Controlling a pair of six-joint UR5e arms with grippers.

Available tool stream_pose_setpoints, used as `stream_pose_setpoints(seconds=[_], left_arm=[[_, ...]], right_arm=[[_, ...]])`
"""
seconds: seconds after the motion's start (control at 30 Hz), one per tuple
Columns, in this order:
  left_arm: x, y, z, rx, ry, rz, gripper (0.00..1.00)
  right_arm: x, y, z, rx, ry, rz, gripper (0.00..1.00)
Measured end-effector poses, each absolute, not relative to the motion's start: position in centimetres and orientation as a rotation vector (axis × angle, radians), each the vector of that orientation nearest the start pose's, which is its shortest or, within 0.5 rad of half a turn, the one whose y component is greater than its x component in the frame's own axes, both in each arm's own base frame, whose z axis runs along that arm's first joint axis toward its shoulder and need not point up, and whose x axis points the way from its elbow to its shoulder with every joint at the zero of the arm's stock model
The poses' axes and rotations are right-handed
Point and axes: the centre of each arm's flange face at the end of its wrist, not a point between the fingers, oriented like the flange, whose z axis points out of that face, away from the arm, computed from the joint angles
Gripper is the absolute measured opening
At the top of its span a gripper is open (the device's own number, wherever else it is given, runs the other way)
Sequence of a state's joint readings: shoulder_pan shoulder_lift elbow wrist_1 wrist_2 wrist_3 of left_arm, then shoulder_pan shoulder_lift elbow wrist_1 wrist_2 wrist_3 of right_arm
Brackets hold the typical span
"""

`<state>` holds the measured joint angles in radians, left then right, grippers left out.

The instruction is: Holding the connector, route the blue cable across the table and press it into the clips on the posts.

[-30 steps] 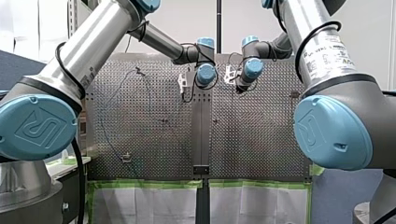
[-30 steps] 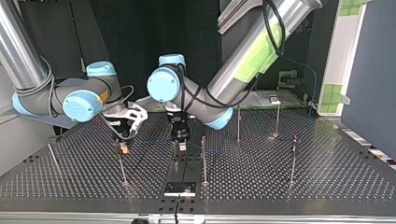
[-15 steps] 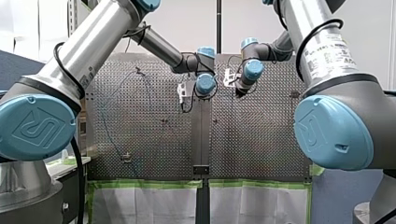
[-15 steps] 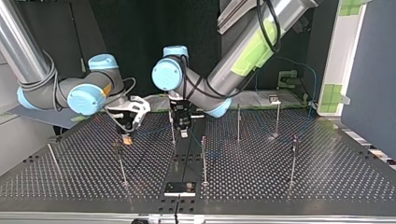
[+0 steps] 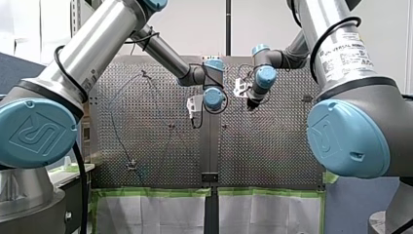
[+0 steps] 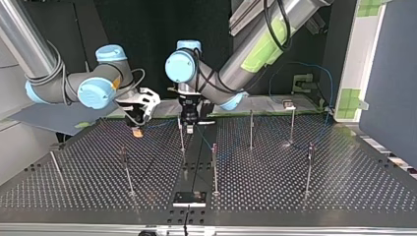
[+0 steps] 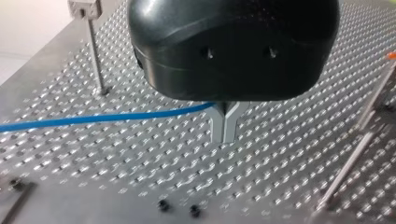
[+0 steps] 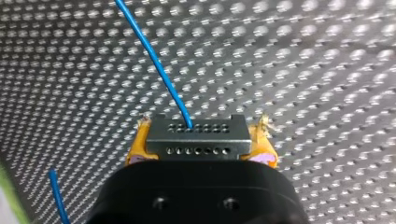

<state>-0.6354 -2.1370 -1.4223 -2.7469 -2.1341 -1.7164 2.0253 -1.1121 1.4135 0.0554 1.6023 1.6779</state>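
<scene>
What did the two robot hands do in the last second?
Both pulled back across the table, away from the top view's camera: my right gripper and my left gripper now hang beyond the nearer posts. My right kept hold of the connector, my left of the blue cable. The posts did not move.

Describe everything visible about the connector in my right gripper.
The connector is a small rectangular block, grey and metallic-looking, with a row of small round holes on the face toward the wrist camera and more holes on the face beyond it. It sits level, clamped at its two ends between the yellow pads of my right gripper. The blue cable leaves from one of the far holes. It appears to hang clear of the perforated table.
</scene>
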Motion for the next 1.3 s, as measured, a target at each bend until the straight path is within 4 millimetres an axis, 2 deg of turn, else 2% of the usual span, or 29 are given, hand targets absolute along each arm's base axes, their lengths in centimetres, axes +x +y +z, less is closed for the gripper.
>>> stream_pose_setpoints(seconds=[0.37,0.73,1.03,1.3], left_arm=[[48.4,-44.9,22.5,-0.045,1.597,-0.194,0.00],[47.8,-43.4,17.2,-0.036,1.632,-0.241,0.00],[46.6,-42.6,14.8,-0.018,1.640,-0.324,0.00],[45.1,-42.4,13.1,-0.016,1.648,-0.414,0.00]], right_arm=[[37.8,-48.0,26.2,1.847,-1.330,1.240,0.00],[37.4,-48.3,25.9,1.833,-1.336,1.245,0.00],[37.3,-48.6,25.5,1.824,-1.318,1.258,0.00],[36.7,-48.2,23.6,1.834,-1.265,1.237,0.00]])
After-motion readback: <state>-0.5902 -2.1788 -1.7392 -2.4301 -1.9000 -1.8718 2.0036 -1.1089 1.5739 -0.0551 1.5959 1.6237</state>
